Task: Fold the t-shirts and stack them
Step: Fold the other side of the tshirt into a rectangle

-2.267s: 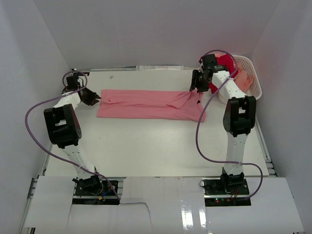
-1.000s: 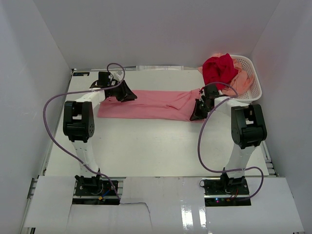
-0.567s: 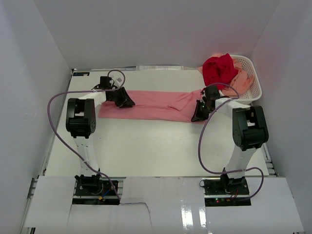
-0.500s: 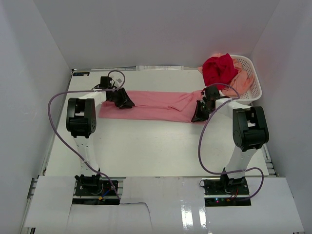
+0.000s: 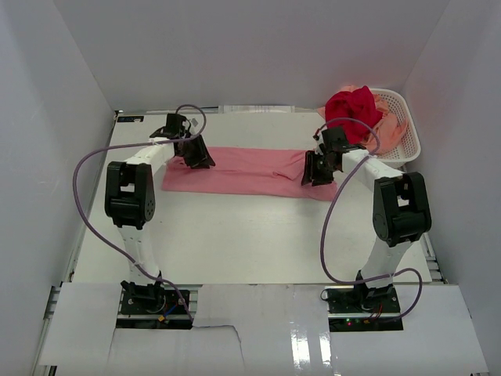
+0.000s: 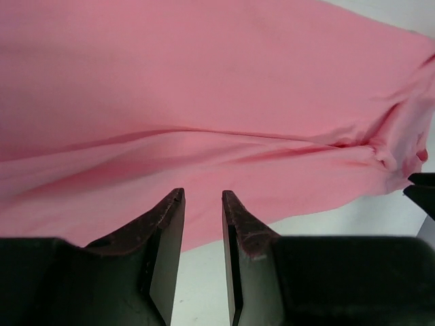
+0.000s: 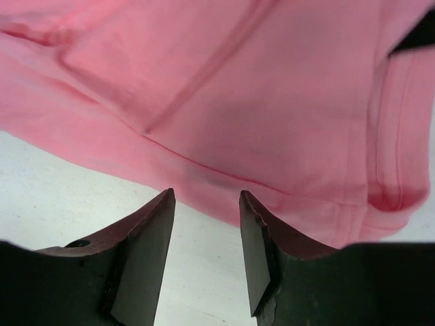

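White counter carries the pink t-shirt, a long strip running left to right across its far side. Over the shirt's ends, the left pincer stands narrowly parted and the right pincer wider, both empty.

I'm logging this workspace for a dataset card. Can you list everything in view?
pink t-shirt: one, pink, lying as a long flat strip across the far half of the table
red t-shirt: one, deep red, heaped on the basket's left side
peach t-shirt: one, pale peach, bunched in the basket
basket: one, white lattice, far right corner
table: one, white
cables: two, purple, one looping along each arm
left arm: black and white; left gripper open over the strip's left end
right arm: black and white; right gripper open over its right end
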Available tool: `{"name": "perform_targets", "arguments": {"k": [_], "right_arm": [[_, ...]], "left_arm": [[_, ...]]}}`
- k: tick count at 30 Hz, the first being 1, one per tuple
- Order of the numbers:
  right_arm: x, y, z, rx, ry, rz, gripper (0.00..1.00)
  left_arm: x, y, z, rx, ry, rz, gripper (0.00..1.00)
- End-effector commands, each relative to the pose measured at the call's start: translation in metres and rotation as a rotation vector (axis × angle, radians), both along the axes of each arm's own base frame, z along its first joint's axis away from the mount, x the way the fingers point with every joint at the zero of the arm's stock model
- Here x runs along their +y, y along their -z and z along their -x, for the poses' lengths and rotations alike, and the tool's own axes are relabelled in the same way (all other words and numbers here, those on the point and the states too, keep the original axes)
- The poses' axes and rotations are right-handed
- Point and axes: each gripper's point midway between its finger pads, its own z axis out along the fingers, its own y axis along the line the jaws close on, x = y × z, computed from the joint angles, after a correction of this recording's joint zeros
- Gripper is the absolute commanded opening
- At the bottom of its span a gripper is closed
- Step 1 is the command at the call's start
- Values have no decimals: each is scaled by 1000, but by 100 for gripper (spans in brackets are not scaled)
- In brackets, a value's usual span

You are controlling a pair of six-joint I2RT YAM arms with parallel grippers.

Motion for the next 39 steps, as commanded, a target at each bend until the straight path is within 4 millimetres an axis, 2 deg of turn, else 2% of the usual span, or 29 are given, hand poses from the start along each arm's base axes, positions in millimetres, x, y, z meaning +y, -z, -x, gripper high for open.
{"name": "perform_targets", "arguments": {"k": [1,2,4,5,7,8,9,15,18,26,30,31,34,35,39], "right_arm": [[10,-29,-24,-143,-106,74,50],[17,-33,-26,-166,-136,82,50],[22,-37,-35,-216,-182,113,47],[30,-44,-41,-238,-212,115,46],[30,-34,-41,-196,-244,166,45],[38,-40,-47,-213,-253,175,45],[35,-33,-49,-209,-273,220,45],[53,-24,-51,-208,-331,243,44],[53,-19,-51,-190,-332,292,45],[59,-9,-47,-170,-356,316,43],[56,0,-47,-154,-353,331,30],[57,0,-48,-156,-355,329,23],[58,3,-50,-153,-356,331,11],[59,3,-52,-158,-355,331,8],[63,-3,-64,-188,-348,331,8]], "left_arm": [[-36,-70,2,-168,87,-17,39],[-49,-73,8,-175,118,-18,39],[-61,-71,16,-172,145,-20,39],[-70,-69,21,-163,163,-14,39],[-75,-63,28,-143,177,-6,39],[-77,-59,30,-133,180,-8,39],[-77,-57,32,-125,180,-6,39],[-73,-48,45,-105,194,-19,39],[-72,-46,48,-100,202,-24,39],[-70,-41,48,-93,207,-32,39],[-69,-40,48,-94,207,-41,39],[-70,-40,48,-94,209,-41,39],[-68,-39,47,-92,209,-46,39],[-68,-38,47,-90,210,-47,39],[-68,-38,48,-91,211,-54,39]]}}
